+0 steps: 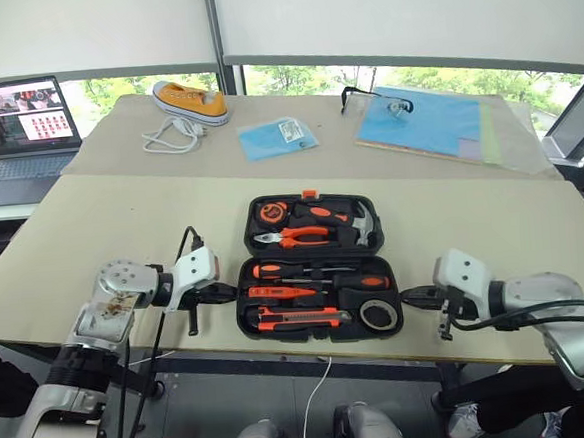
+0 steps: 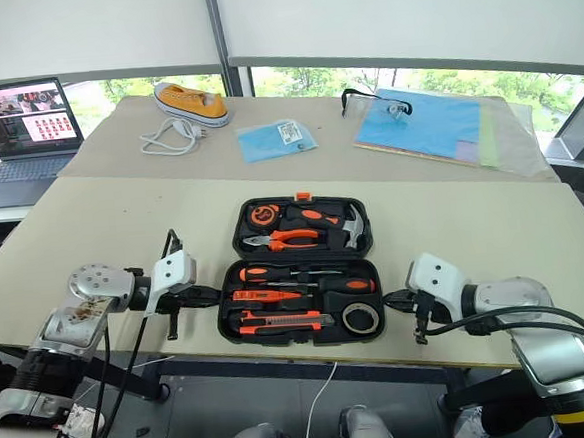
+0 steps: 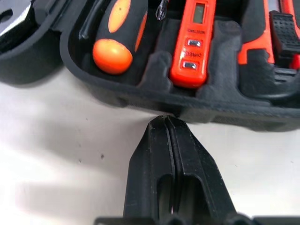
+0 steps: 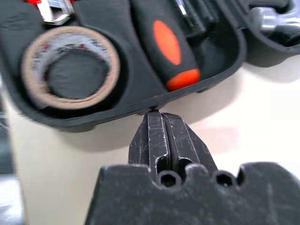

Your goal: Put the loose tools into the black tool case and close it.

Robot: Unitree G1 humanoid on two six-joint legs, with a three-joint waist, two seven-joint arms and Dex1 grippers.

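While flanking the open black tool case (image 1: 315,267), left pincer (image 1: 230,295) and right pincer (image 1: 408,295), both closed, empty.

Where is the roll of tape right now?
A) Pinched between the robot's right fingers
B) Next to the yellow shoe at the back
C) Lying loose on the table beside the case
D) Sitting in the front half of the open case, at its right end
D: the tape roll lies in a moulded slot of the open black tool case, at the right end of the front half, with the shut right gripper just outside the case's edge.
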